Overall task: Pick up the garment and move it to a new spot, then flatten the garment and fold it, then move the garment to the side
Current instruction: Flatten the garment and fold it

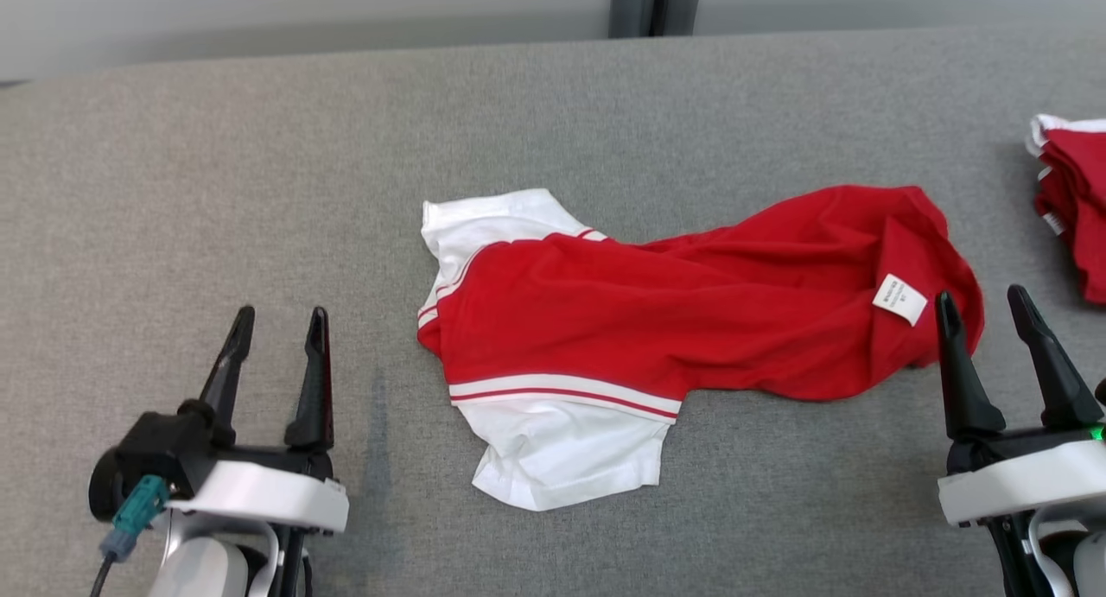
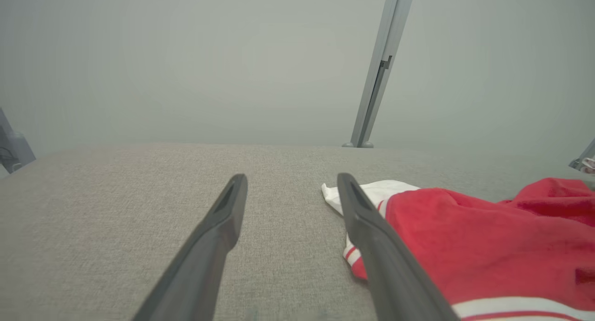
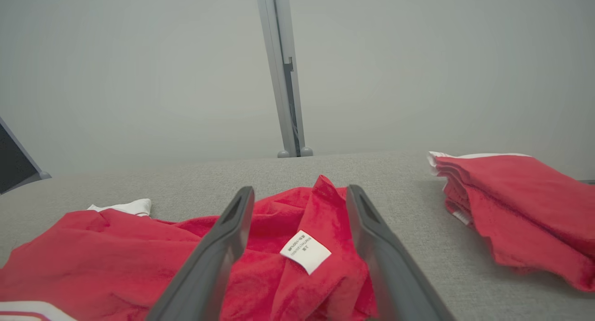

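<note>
A red garment (image 1: 657,312) with white sleeves and white stripes lies crumpled across the middle of the grey table (image 1: 259,148), its white label (image 1: 899,298) showing near the right end. My left gripper (image 1: 278,322) stands open at the lower left, apart from the garment's white sleeve edge (image 2: 372,191), which shows just behind its right finger. My right gripper (image 1: 983,301) is open at the lower right, close to the garment's right end; the label (image 3: 305,251) and red folds (image 3: 116,260) lie between and beyond its fingers. Nothing is held.
A stack of folded red and white garments (image 1: 1076,200) sits at the table's right edge, also visible at the right (image 3: 520,209) of the right wrist view. A grey post (image 1: 652,5) stands behind the table's far edge. Bare table stretches to the left and back.
</note>
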